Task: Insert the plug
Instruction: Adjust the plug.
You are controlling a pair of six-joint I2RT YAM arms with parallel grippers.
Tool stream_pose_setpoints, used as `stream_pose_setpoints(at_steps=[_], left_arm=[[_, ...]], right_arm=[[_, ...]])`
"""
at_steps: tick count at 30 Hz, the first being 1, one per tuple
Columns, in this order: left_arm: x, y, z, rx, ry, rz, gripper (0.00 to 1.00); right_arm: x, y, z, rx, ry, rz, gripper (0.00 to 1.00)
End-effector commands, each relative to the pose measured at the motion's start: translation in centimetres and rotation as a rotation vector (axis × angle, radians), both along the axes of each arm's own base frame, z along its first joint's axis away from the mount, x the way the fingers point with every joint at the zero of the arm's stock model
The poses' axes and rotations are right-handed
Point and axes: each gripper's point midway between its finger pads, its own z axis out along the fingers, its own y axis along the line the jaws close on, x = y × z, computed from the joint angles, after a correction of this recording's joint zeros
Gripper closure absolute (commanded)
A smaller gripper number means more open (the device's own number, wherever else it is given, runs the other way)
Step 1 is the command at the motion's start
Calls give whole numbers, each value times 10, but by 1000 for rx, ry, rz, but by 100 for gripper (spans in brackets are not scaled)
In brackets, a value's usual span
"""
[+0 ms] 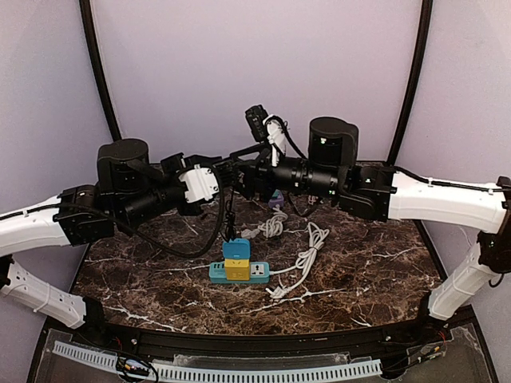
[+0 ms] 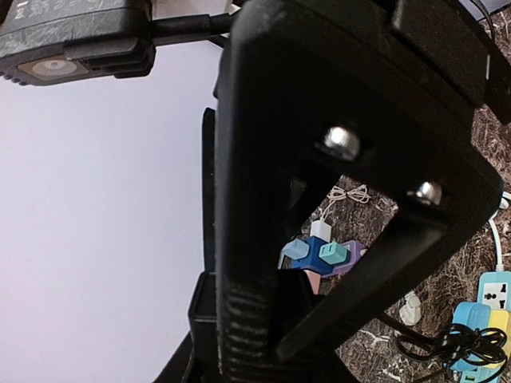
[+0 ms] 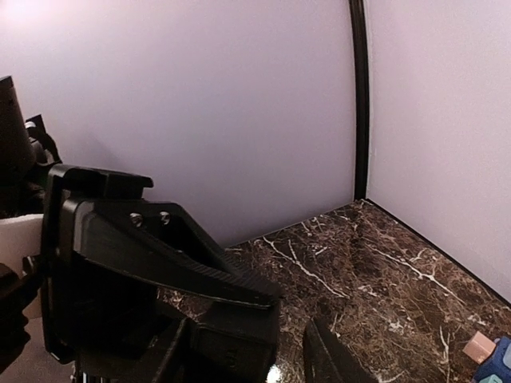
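**Left gripper and right gripper tip to tip above the bench**

Both arms reach inward, raised well clear of the marble top. The right gripper is partly open, but I cannot tell whether the left one is clenched or released, because its jaws are lost in black. A black cord hangs from where they meet toward the teal power strip, which carries a yellow adapter and a blue adapter. The plug itself cannot be picked out. A white cord trails from the strip's right end.
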Motion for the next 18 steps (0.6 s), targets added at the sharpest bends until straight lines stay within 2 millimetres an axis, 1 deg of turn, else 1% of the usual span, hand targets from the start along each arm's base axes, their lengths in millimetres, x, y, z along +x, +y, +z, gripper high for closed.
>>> stream_pose_setpoints(at_steps=[1, 3, 4, 5, 6, 7, 8, 9, 10, 11, 12, 13, 14, 15, 16, 17, 18], left_arm=[[-2, 2, 11, -51, -40, -4, 99], [-1, 3, 13, -63, -50, 4, 99], [0, 3, 14, -69, -55, 9, 99], [0, 4, 13, -70, -55, 12, 99], [0, 4, 13, -76, -51, 14, 94], [0, 4, 11, -77, -44, 15, 72], [0, 6, 10, -93, -29, 19, 59], [-1, 8, 7, -101, -17, 22, 35], [-2, 9, 4, -123, 11, 24, 27], [-4, 11, -5, -114, 39, 22, 16], [-7, 11, -11, -136, 91, 9, 13], [-11, 14, -25, -106, 138, 0, 10], [-15, 13, -32, -131, 208, -21, 9], [-18, 17, -45, -140, 293, -16, 8], [-18, 18, -52, -150, 347, -31, 8], [-19, 22, -63, -169, 430, -15, 8], [-16, 25, -69, -183, 485, -22, 8]], right_arm=[[8, 3, 7, 19, 19, -16, 65], [10, 4, 4, 11, 41, -4, 80], [11, 3, 2, 9, 53, -2, 97], [12, 2, 1, 5, 63, 3, 100], [12, 1, -1, -2, 68, 14, 100], [12, -1, -2, -11, 71, 28, 100], [11, -4, -2, -20, 69, 42, 100], [12, -10, -3, -38, 64, 54, 100], [13, -18, -4, -58, 55, 63, 100], [16, -27, -8, -94, 49, 67, 100], [22, -39, -12, -134, 42, 65, 100], [29, -57, -17, -184, 44, 60, 100], [33, -69, -24, -232, 37, 66, 100], [36, -81, -32, -285, 30, 66, 100], [37, -88, -44, -347, 19, 76, 100], [36, -94, -58, -421, 5, 94, 100], [32, -98, -72, -484, -2, 124, 100]])
